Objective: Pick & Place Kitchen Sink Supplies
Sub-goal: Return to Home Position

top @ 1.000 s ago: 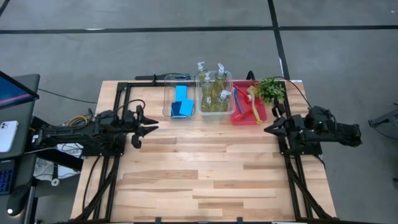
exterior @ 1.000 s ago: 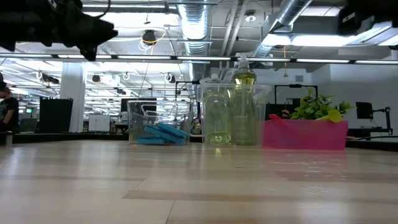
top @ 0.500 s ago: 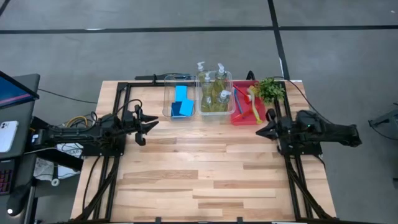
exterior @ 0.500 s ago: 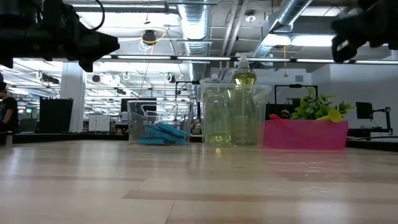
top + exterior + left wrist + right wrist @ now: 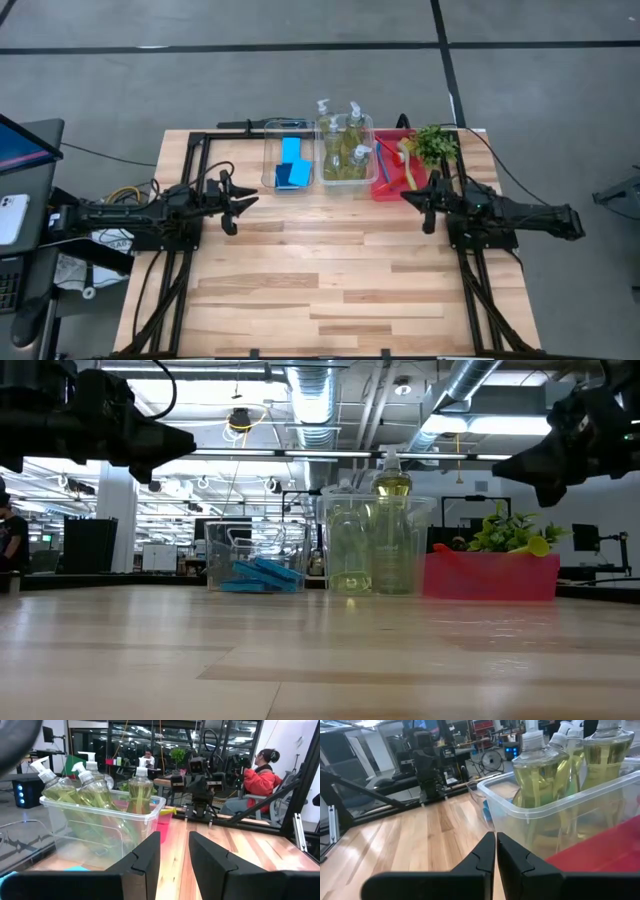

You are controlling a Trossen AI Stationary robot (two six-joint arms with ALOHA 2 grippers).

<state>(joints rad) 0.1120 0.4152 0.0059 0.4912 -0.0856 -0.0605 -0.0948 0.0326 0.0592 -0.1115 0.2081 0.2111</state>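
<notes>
Inside the red tray (image 5: 396, 192), the brushes (image 5: 409, 170) are laid front to back. Left jaws are held part open, right jaws shut, both empty.

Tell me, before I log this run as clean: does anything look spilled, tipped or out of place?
Only the leaning bottles stand out. The sponges lie in the left clear bin, the pump bottles are in the middle bin, some leaning, the brushes rest in the red tray; no spill shows on the table.
</notes>
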